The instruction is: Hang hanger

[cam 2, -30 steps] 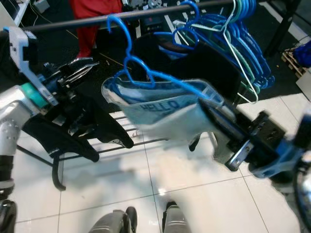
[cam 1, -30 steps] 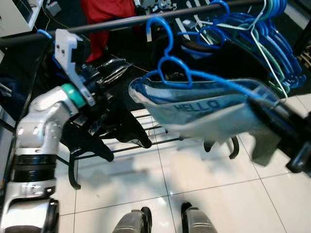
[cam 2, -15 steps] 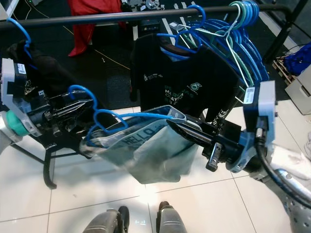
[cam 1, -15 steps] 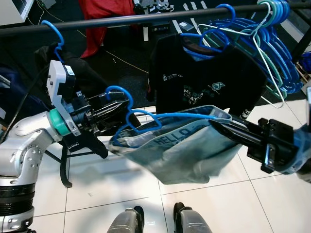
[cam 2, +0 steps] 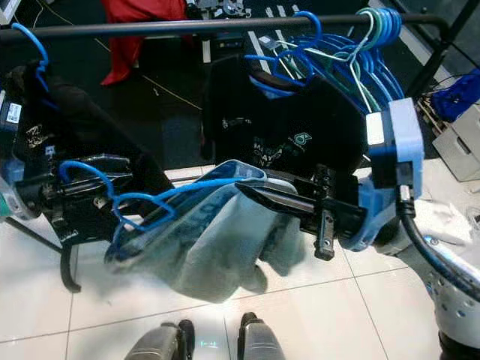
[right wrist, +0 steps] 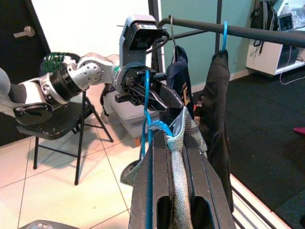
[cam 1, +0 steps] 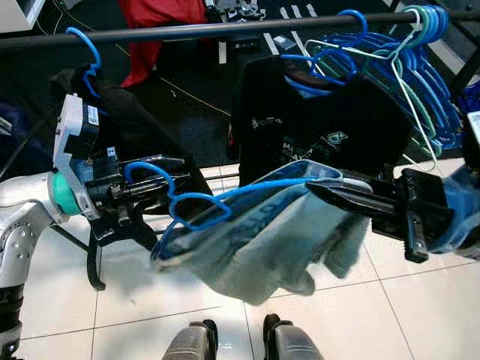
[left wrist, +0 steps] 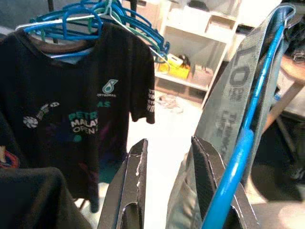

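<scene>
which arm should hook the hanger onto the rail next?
Left, probably. The left hand is open right beside the blue hanger's hook, under a bare stretch of rail. The right hand holds the hanger together with the grey shirt at the far shoulder.

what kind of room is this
Probably a lab or workroom set up for laundry practice: a clothes rail with many blue hangers and a black t-shirt, white tile floor, shelving and a folding chair.
</scene>
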Controlling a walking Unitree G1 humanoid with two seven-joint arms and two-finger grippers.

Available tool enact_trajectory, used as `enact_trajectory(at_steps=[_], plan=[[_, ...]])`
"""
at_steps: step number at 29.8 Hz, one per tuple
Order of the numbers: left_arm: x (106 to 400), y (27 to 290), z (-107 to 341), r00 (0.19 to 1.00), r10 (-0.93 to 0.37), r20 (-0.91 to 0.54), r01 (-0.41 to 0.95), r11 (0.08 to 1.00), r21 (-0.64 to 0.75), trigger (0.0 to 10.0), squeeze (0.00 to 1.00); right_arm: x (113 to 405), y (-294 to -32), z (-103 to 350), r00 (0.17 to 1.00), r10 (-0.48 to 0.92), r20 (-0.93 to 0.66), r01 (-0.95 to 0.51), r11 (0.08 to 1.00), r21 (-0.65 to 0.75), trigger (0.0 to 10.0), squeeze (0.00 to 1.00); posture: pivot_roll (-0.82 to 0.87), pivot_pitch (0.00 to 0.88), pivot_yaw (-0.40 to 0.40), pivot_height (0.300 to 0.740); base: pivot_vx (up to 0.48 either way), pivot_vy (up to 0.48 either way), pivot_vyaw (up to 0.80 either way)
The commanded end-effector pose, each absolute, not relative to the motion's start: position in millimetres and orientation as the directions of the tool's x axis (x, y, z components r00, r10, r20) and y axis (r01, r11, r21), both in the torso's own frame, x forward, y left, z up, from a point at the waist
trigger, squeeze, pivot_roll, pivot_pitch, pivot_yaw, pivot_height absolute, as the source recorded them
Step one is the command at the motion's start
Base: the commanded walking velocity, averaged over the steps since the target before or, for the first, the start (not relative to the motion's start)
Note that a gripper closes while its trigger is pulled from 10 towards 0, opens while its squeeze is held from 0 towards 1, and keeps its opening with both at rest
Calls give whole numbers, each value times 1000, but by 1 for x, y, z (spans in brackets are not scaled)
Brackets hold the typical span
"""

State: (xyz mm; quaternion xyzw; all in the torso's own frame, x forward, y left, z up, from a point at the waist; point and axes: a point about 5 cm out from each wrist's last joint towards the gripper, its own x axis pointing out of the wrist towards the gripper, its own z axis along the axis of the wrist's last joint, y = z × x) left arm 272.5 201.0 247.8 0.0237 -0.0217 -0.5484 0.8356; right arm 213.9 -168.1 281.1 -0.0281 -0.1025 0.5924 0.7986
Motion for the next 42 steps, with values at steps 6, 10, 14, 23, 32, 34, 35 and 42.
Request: enact_trajectory(at_steps=[6,10,14,23,32,34,35,42], plan=[[291,199,257,496,-866,57,860,500,103,10000,0,214,-173,282,310,947,83,-921,321,-223,10000,0,-130,103,98,740,0,0,0],[305,222,266,584,-812,8,790,570,228,10000,0,214,-192,283,414,906,85,-874,422,-240,10000,0,-124,110,104,740,0,0,0],[299,224,250,538,-828,-156,821,473,318,10000,0,212,-201,293,456,882,123,-840,472,-270,10000,0,-125,112,104,740,0,0,0],[290,182,232,398,-914,-77,909,382,168,10000,0,213,-197,316,397,900,179,-837,435,-332,10000,0,-141,110,102,740,0,0,0],[302,175,245,424,-904,63,895,428,122,10000,0,209,-186,318,296,943,152,-883,331,-332,10000,0,-142,111,106,740,0,0,0],[305,179,249,445,-892,75,883,451,132,10000,0,209,-186,319,288,946,148,-887,322,-331,10000,0,-143,111,106,740,0,0,0],[305,179,249,445,-892,75,883,451,132,10000,0,209,-186,319,288,946,148,-887,322,-331,10000,0,-143,111,106,740,0,0,0],[307,196,260,472,-879,75,864,477,162,10000,0,206,-187,316,278,952,127,-899,304,-316,10000,0,-139,114,111,740,0,0,0]])
